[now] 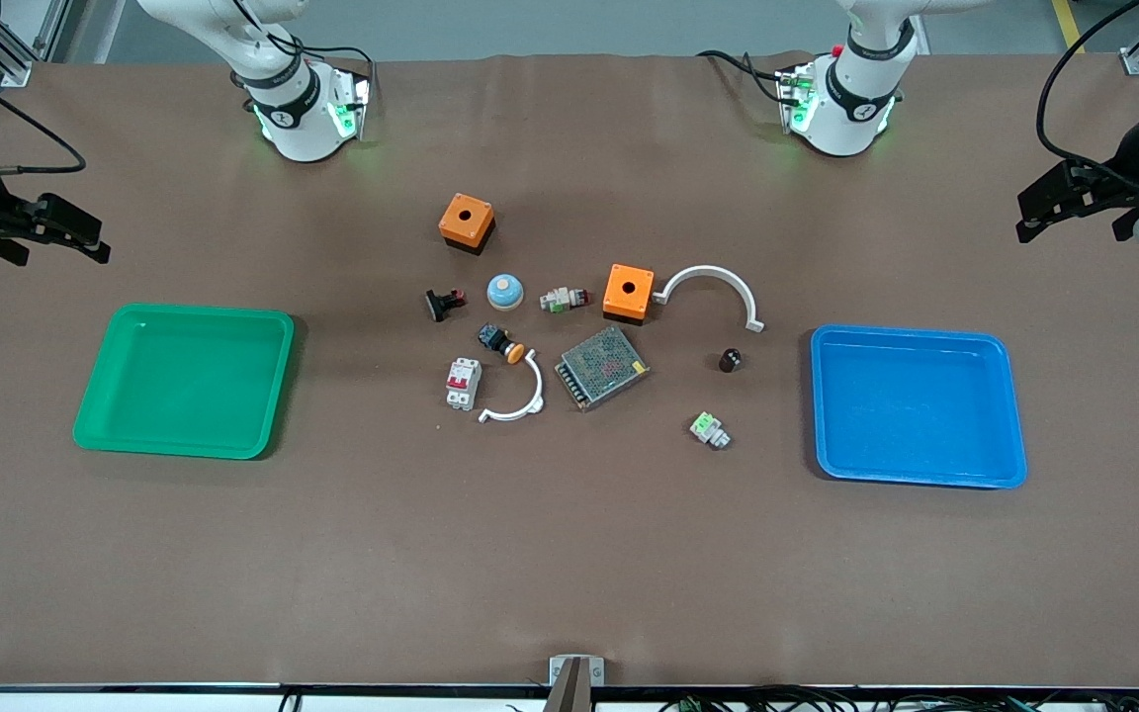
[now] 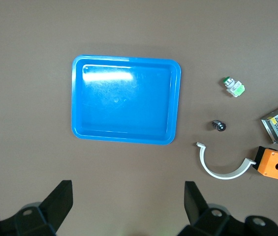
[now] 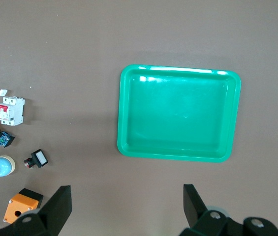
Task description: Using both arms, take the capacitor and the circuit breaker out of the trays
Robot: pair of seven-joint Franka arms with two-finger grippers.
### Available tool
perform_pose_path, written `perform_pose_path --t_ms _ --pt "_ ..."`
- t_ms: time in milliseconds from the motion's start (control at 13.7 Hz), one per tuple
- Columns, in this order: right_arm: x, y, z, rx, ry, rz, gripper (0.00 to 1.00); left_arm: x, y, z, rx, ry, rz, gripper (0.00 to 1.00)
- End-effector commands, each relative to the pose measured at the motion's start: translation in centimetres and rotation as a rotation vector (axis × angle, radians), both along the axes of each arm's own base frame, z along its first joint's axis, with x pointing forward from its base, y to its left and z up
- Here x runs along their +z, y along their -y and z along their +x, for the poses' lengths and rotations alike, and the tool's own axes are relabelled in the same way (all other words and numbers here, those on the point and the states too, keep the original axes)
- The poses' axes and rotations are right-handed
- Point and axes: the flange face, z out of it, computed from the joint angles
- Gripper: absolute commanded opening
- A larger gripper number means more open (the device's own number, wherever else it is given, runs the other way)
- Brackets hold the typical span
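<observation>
The capacitor (image 1: 730, 360), a tiny black cylinder, lies on the table beside the blue tray (image 1: 1009, 415); it also shows in the left wrist view (image 2: 219, 126). The breaker (image 1: 463, 383), a white-grey block with red levers, lies among the parts in the middle; it also shows in the right wrist view (image 3: 9, 111). My left gripper (image 1: 1074, 213) is open and empty, held high at the left arm's end of the table. My right gripper (image 1: 60, 232) is open and empty, held high at the right arm's end, above the green tray (image 1: 95, 396).
In the middle lie two orange boxes (image 1: 467, 222) (image 1: 628, 292), a grey mesh-topped box (image 1: 602, 367), two white curved pieces (image 1: 718, 287) (image 1: 520, 400), a blue dome (image 1: 505, 291), a white-and-green connector (image 1: 709, 429), a black button with orange cap (image 1: 500, 343) and a black-and-red switch (image 1: 443, 303).
</observation>
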Motion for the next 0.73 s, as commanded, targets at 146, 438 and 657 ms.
perform_pose_path --t_ms 146,438,657 --pt "0.03 0.23 -0.81 0.015 0.004 -0.017 1.0 0.27 0.02 -0.34 -0.018 0.006 -0.025 1.0" --pt "-0.08 0.22 -0.87 0.014 -0.002 -0.017 1.0 0.21 0.15 -0.48 -0.014 -0.002 -0.037 1.0" --pt "-0.08 0.06 -0.86 0.017 -0.002 -0.017 1.0 0.41 -0.1 -0.48 -0.017 0.001 -0.037 1.0"
